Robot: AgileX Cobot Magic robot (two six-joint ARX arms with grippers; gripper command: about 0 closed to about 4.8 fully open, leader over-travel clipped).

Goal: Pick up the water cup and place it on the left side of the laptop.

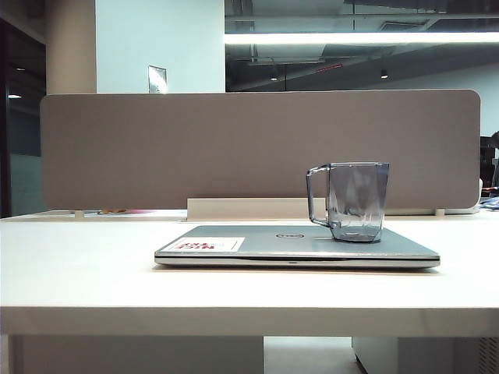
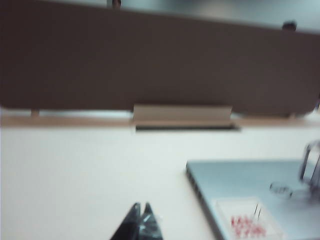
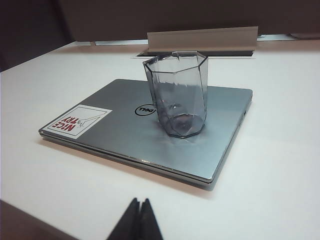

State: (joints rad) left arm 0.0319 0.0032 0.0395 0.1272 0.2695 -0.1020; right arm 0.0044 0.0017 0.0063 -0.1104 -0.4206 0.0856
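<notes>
White table [image 1: 78, 265] carries the closed laptop [image 1: 296, 245]; water cup [image 1: 357, 201] stands upright on its lid, untouched. Left pincer [image 2: 141, 207] and right pincer [image 3: 140, 202] both closed, empty, well short of the laptop. Reach step pending; next needs a pincer opened around the cup.

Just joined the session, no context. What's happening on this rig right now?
Nothing is being handled yet. The water cup stands upright on the closed laptop, right of its logo in the exterior view, handle toward the stickered end. It is meant to go on the table to the laptop's left. The left gripper is shut and empty above bare table left of the laptop; the right gripper looks shut too, short of the laptop's front edge.
</notes>
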